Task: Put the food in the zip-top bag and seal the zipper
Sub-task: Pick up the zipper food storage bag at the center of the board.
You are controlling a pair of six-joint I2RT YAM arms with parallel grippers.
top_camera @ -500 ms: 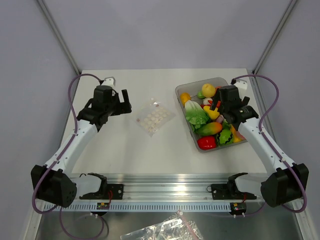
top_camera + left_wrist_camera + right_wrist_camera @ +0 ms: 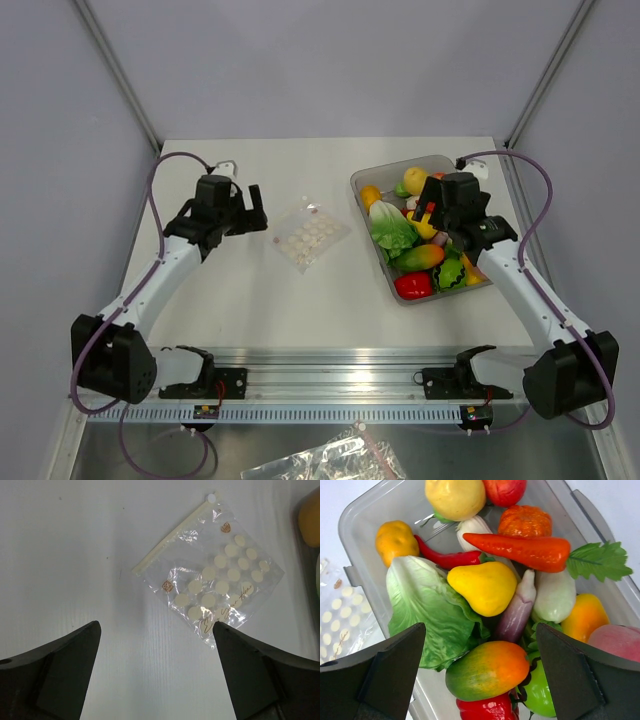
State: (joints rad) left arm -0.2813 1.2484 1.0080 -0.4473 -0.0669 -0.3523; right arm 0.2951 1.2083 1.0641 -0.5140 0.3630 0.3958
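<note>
The zip-top bag lies flat and empty on the white table, turned like a diamond. Its whitish zipper runs along the upper-left edge. My left gripper hovers open just left of the bag, and its right fingertip overlaps the bag's near corner in the left wrist view. The food sits in a clear bin: a red-orange carrot with a green top, a purple eggplant and a small orange piece. My right gripper hangs open above the bin with nothing between its fingers.
The bin also holds a green lettuce, a yellow pear, a green-orange mango, a red pepper and other toy produce. A crumpled plastic bag lies below the front rail. Slanted frame posts flank the table.
The left gripper has edged slightly down toward the bag. The right gripper has shifted a little left over the bin. The bag and the food have not moved.
</note>
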